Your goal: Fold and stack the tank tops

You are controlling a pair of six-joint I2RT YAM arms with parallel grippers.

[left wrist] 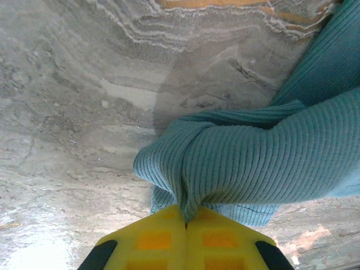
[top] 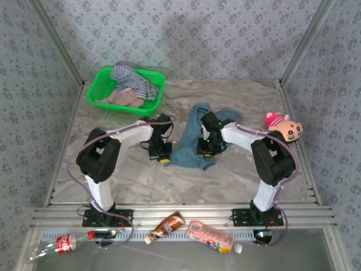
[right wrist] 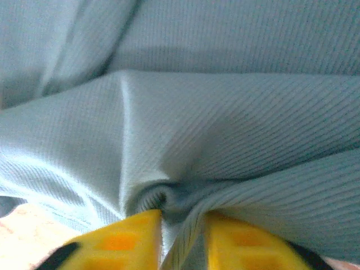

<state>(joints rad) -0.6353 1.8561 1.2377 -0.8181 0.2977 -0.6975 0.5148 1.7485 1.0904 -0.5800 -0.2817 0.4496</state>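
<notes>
We take the green basket (top: 97, 90) at the far left of the table (top: 237, 175) as our mark. In it lie two of the tank tops: the navy-and-white striped top (top: 132, 79) is heaped on the side away from the arms, and the dusty pink top (top: 124, 99) lies crumpled just in front of it, touching it.

The teal tank top (top: 194, 138) is out on the table, to the right of the basket and nearer the arms' bases, bunched and creased rather than flat. Both arms reach in to it.

The left gripper (top: 163, 158) sits at the corner of the top nearest the basket's front. From the left wrist we see its yellow fingers (left wrist: 154, 239) pressed together, pinching a gathered fold of the ribbed teal cloth (left wrist: 253, 169) just above the marble surface.

The right gripper (top: 204, 148) rests on the middle of the top, farther from the basket. From the right wrist its fingers (right wrist: 121, 242) stand a little apart, with a roll of teal cloth (right wrist: 225, 112) lying in the gap. The cloth seems loose there, though the view is too close for us to be sure.

A pink plush toy (top: 284, 127) sits well to the right of the basket, near the table's right edge. Three bottles (top: 164, 227) lie far from the basket, along the near edge by the arms' bases.
</notes>
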